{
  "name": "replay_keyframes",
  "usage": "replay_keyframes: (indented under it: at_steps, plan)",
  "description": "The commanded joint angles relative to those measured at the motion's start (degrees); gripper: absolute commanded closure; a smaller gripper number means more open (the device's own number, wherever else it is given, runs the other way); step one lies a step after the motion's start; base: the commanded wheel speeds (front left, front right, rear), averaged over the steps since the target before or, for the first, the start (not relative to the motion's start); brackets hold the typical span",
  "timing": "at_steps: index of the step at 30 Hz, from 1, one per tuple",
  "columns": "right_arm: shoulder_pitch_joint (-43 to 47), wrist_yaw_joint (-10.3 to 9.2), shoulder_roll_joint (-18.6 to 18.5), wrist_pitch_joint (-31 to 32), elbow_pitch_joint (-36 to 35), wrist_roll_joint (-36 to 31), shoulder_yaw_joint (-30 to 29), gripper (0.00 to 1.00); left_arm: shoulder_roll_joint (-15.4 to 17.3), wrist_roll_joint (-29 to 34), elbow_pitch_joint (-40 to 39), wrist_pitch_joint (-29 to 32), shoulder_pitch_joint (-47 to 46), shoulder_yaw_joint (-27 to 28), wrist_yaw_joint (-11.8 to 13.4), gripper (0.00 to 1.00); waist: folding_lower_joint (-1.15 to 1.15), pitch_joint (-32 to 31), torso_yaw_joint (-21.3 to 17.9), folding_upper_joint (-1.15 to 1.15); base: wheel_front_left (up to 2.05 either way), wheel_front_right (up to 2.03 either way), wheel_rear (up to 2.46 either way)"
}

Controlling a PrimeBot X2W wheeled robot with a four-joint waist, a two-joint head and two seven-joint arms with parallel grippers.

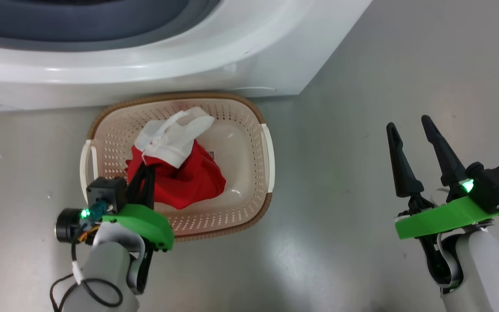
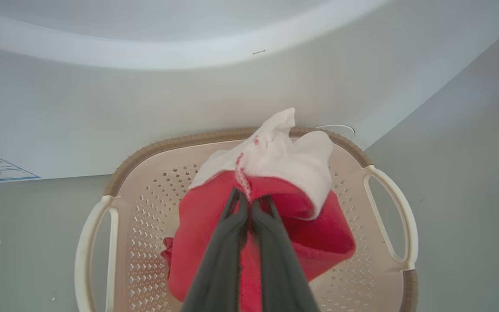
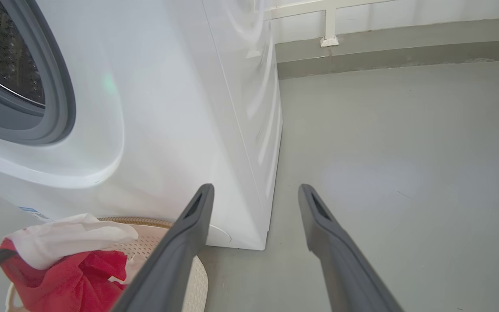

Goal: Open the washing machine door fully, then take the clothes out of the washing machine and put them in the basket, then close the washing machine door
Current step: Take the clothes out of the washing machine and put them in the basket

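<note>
Clamping the clothes (image 1: 189, 177) over the basket (image 1: 249, 130) is the left gripper (image 1: 145, 170); right gripper (image 1: 408, 122) gapes empty.

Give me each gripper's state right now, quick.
Left gripper: shut on the clothes, over the basket.
Right gripper: open, holding nothing.

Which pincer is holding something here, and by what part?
The left pincer is shut on the clothes, pinching red fabric beside the white part, over the basket. The right pincer is open, empty.
</note>
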Motion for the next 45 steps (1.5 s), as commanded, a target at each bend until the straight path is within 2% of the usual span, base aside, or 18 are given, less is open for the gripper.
replay_keyframes:
  at_steps: [1,11,25,27,28,29,45]
  plan:
    - [-0.18,0.28,-0.21,-0.37,-1.52,-0.58,1.38,0.00,1.03,-0.21,0.77,-0.30,-0.84,1.22,-0.33,1.00,0.00,2.03,-0.37,0.00,0.00,0.00,0.00]
    - [-2.09,0.28,-0.36,-0.37,-2.39,-0.80,1.66,0.00,1.03,1.09,11.68,-0.30,-8.06,1.26,-1.51,1.00,0.00,7.00,-0.68,0.00,0.00,0.00,0.00]
    - [-3.14,0.28,-0.29,-0.37,-2.75,-1.06,1.74,0.00,1.03,1.70,20.86,-0.30,-14.38,2.09,-2.46,0.99,0.00,9.50,-0.92,0.00,0.00,0.00,0.00]
    - [-3.14,0.28,-0.26,-0.37,-2.72,-1.14,1.63,0.00,1.03,1.61,21.32,-0.30,-14.71,2.19,-2.49,0.69,0.00,9.52,-0.90,0.00,0.00,0.00,0.00]
    - [-3.13,0.28,-0.25,-0.37,-2.69,-1.16,1.59,0.00,1.03,1.55,21.44,-0.30,-14.81,2.24,-2.51,0.44,0.00,9.50,-0.89,0.00,0.00,0.00,0.00]
    - [-3.14,0.28,-0.26,-0.37,-2.67,-1.17,1.55,0.00,1.03,1.47,21.44,-0.30,-14.89,2.32,-2.49,0.00,0.00,9.48,-0.85,0.00,0.00,0.00,0.00]
    - [-2.54,0.28,-0.78,-0.37,-1.57,-1.08,1.09,0.00,1.03,-0.59,17.03,-0.30,-11.33,3.43,-2.93,0.00,0.00,4.93,-0.03,0.00,0.00,0.00,0.00]
